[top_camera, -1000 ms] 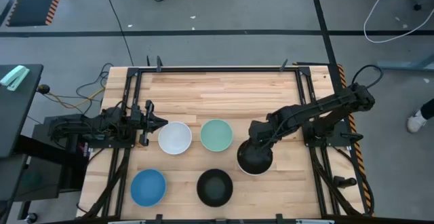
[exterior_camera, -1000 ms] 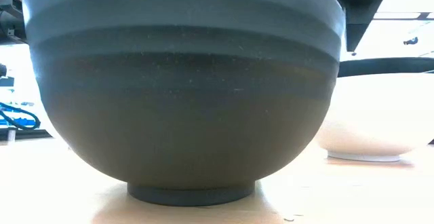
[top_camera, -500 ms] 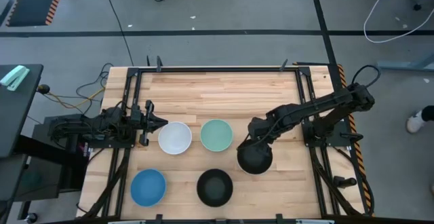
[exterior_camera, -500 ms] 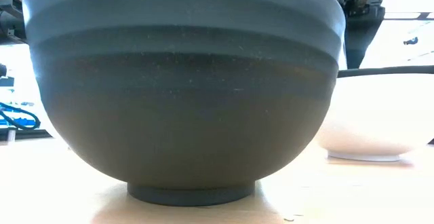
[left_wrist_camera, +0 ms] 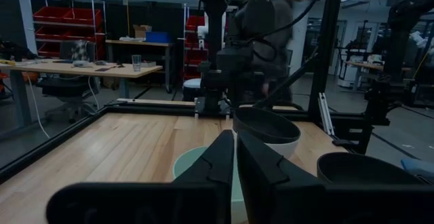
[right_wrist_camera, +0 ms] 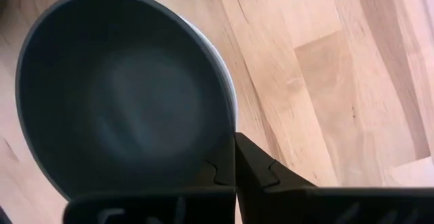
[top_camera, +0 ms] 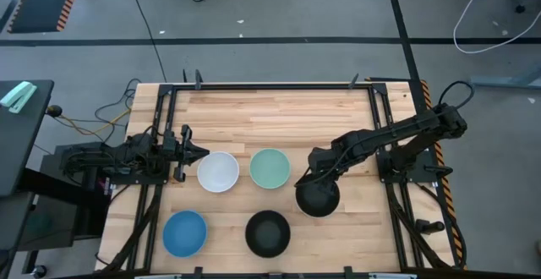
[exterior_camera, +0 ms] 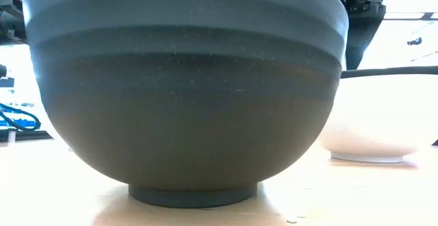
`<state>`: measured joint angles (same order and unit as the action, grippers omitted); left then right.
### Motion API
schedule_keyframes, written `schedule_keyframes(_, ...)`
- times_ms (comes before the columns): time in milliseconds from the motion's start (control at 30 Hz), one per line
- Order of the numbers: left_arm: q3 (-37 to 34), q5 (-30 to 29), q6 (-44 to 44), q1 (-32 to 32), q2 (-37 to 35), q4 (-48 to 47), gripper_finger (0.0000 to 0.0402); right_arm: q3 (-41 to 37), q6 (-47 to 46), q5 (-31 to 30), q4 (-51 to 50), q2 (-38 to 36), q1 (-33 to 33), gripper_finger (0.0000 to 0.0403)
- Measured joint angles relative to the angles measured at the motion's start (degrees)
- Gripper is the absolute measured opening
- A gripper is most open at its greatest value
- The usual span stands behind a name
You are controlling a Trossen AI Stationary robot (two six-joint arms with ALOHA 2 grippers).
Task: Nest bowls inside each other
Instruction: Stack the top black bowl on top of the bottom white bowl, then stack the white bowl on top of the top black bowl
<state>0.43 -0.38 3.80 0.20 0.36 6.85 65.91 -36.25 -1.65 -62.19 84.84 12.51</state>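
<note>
Black bowl nested in white bowl, table right-centre, at 7 o'clock of right gripper. Matte dark, round, thin white rim showing. Right fingers pinched together on its near rim. Left gripper parked at 9 o'clock edge, fingers together.

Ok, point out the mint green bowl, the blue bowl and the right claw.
mint green bowl (top_camera: 270, 167), high view, centre of its inside.
blue bowl (top_camera: 184, 232), high view, centre of its inside.
right claw (top_camera: 310, 180), high view, fingertips at the rim of the black bowl nested in a white one.
</note>
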Motion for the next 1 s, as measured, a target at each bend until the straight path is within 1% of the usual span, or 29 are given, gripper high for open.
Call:
schedule_keyframes(200,-0.01,-0.01,0.01,0.0,0.0,0.0,0.0033,-0.4,-0.11,0.0,1.08,0.0,-0.01,0.0)
schedule_keyframes(433,-0.02,0.0,-0.03,-0.01,0.0,0.0,0.0023,-4.25,-0.12,1.32,3.16,0.04,-0.02,0.0)
schedule_keyframes(667,-0.02,-0.02,-0.08,-0.01,0.0,0.0,0.0032,-2.05,0.31,0.17,3.04,0.04,-0.02,0.0001)
schedule_keyframes(800,-0.01,-0.01,-0.26,-0.01,0.0,0.0,0.0034,-0.94,0.47,-0.41,3.04,0.04,-0.35,0.001)
schedule_keyframes(933,-0.01,-0.02,-2.88,-0.01,0.0,0.64,0.0031,-0.63,1.88,-0.9,3.07,0.04,-2.04,0.0023)
schedule_keyframes(1000,0.12,-0.02,-4.65,0.01,-0.02,2.91,0.0027,-0.63,2.29,-0.94,3.08,0.04,-3.37,0.0027)
